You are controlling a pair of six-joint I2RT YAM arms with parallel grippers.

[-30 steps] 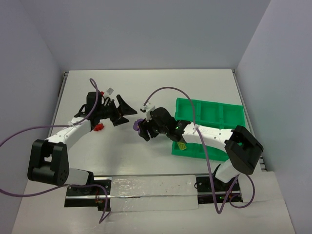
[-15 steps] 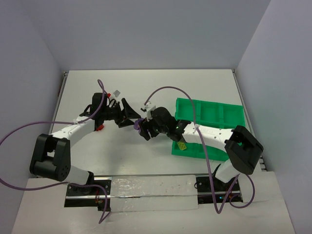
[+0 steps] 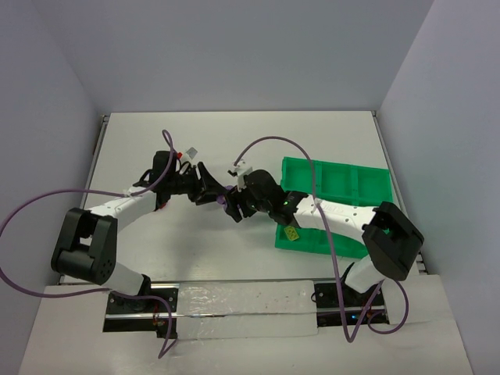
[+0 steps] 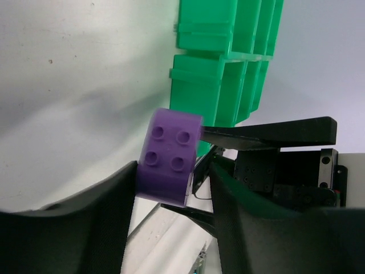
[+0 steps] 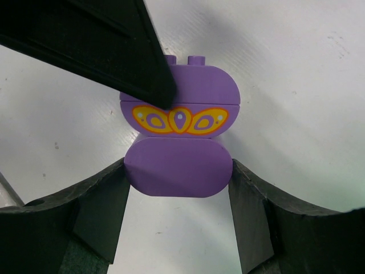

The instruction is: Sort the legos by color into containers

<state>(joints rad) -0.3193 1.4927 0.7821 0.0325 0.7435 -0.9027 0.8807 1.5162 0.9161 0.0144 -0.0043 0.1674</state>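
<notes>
Purple lego (image 4: 169, 155), gripped by the right hand (image 5: 178, 177) at mid-table (image 3: 234, 141) left of the tray (image 3: 336, 183), left hand (image 4: 171, 182) open around it with one finger not touching, remains unsorted; one yellow-green lego (image 3: 291, 234) shows in the tray's near-left compartment.

tray (image 3: 344, 183): right part of worktop (image 3: 234, 133), close to its right edge | small lego (image 3: 291, 234): in tray's near-left compartment | lego stack (image 3: 226, 197): over worktop's middle, just left of tray, between left gripper (image 3: 217, 191) on its left and right gripper (image 3: 230, 206) on its right
</notes>
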